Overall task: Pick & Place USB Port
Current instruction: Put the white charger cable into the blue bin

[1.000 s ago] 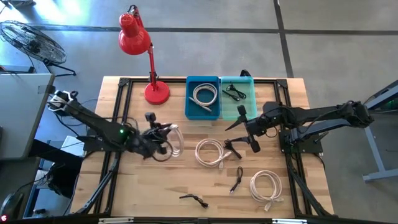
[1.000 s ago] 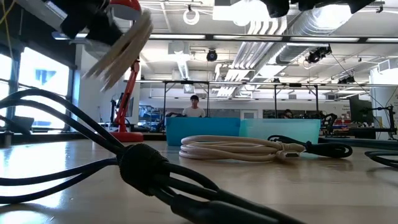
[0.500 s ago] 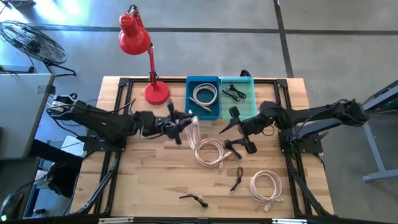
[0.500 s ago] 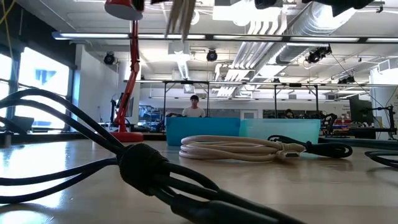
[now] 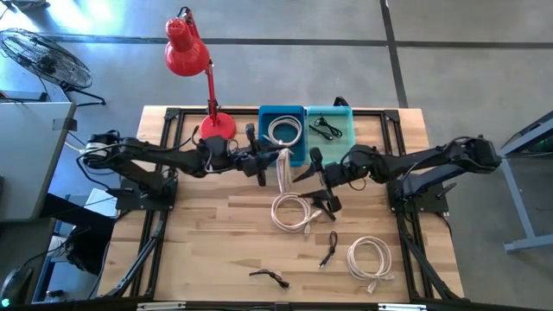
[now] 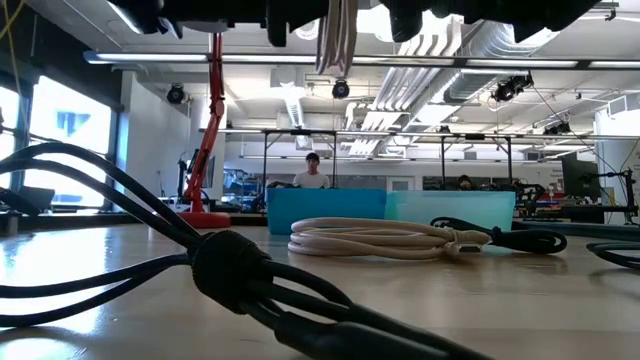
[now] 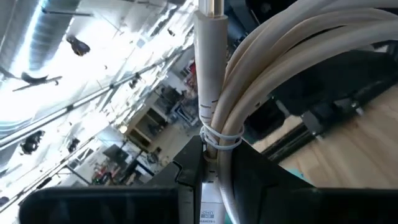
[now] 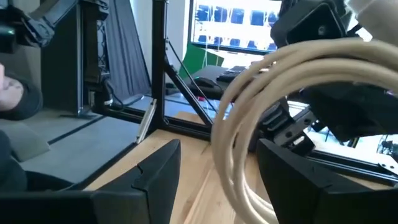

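Observation:
My left gripper (image 5: 270, 164) reaches in from the table's left and is shut on a coiled white USB cable (image 5: 283, 170), held in the air just in front of the blue bin (image 5: 282, 147). The same coil shows at the top of the low view (image 6: 337, 35). My right gripper (image 5: 313, 177) stands open just right of the coil and faces it. In its wrist view the coil's loop (image 8: 249, 118) hangs before the open fingers; no touch shows. The blue bin holds another white coil (image 5: 283, 131). My left gripper pinches the coil's bundled strands between its two fingers, at the thin tie (image 7: 217, 138) that binds them. The fingers (image 7: 186, 171) come in about level from the table's left. The coil is lifted clear of the table and stands on edge, with one plug end (image 7: 208, 56) sticking out past the fingers.
A teal bin (image 5: 333, 142) with a black cable stands beside the blue one. On the wood lie a white coil (image 5: 292, 212), another white coil (image 5: 370, 257) and three black cables (image 5: 329, 248) (image 5: 270, 276). A red lamp (image 5: 216, 125) stands at the far left.
My left gripper has carried the white coil up and toward the table's right and far edges, from the left-centre to in front of the blue bin, turning from tipped down to about level. My right gripper has shifted a little toward the table's left, staying open.

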